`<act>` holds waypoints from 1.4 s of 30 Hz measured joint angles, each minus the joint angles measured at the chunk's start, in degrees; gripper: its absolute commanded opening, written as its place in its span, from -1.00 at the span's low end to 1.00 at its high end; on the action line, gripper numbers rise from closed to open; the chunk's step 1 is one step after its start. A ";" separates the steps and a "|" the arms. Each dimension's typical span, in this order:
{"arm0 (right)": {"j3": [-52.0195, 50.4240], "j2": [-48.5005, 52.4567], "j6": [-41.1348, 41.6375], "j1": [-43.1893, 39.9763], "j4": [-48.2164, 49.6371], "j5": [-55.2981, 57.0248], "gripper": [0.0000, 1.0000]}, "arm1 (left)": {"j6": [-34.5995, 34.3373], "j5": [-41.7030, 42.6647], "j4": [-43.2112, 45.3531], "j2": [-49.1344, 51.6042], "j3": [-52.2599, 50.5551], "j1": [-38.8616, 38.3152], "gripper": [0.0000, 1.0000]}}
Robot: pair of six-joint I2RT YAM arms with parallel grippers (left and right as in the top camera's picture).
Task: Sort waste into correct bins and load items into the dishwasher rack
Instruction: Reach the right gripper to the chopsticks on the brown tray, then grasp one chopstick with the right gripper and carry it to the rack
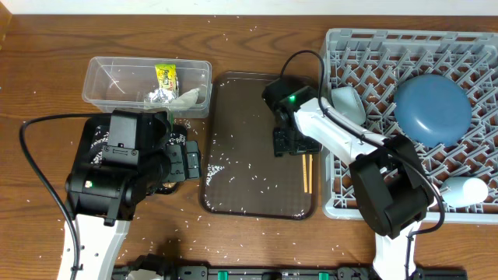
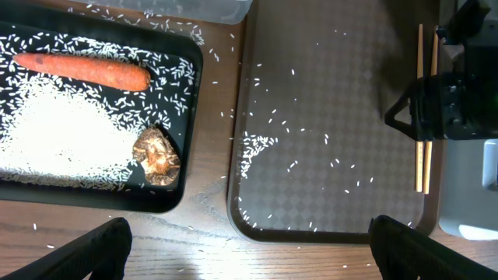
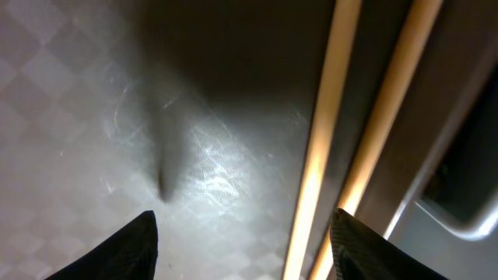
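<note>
A pair of wooden chopsticks point(image 1: 307, 172) point(image 2: 421, 117) point(image 3: 334, 117) lies along the right edge of the brown serving tray point(image 1: 241, 117). My right gripper point(image 1: 288, 144) point(image 3: 245, 249) hovers low over them, open. One stick runs between its fingertips, close to the right one, and is not gripped. My left gripper point(image 2: 257, 253) is wide open and empty over the table between the two trays. The black tray point(image 2: 191, 132) holds an orange carrot point(image 2: 82, 70), a heap of rice point(image 2: 62, 136) and a brown lump point(image 2: 157, 154). In the overhead view my left arm hides most of that tray.
The clear tub point(image 1: 105, 78) at the back left holds a yellow wrapper point(image 1: 165, 76), foil and a tissue. The grey rack point(image 1: 342, 47) on the right holds a blue dish point(image 1: 432, 105), a white bowl point(image 1: 465, 190) and a pale cup point(image 1: 348, 101). Rice grains lie scattered on the serving tray and table.
</note>
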 measured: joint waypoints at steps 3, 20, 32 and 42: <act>-2.93 0.00 0.68 0.02 2.80 -0.15 0.16 | 0.00 0.02 -0.02 0.00 0.00 0.00 0.95; -6.95 -2.99 -1.16 0.39 6.95 -6.51 -0.97 | 0.02 0.17 -0.02 0.00 0.00 0.00 0.96; -6.73 -26.67 -5.99 -1.03 4.00 -4.76 -0.98 | 0.00 0.17 -0.02 0.00 0.00 0.00 0.95; -6.69 -34.45 -15.45 -20.33 -1.31 4.37 -0.98 | 0.00 0.17 -0.04 0.00 0.00 0.00 0.95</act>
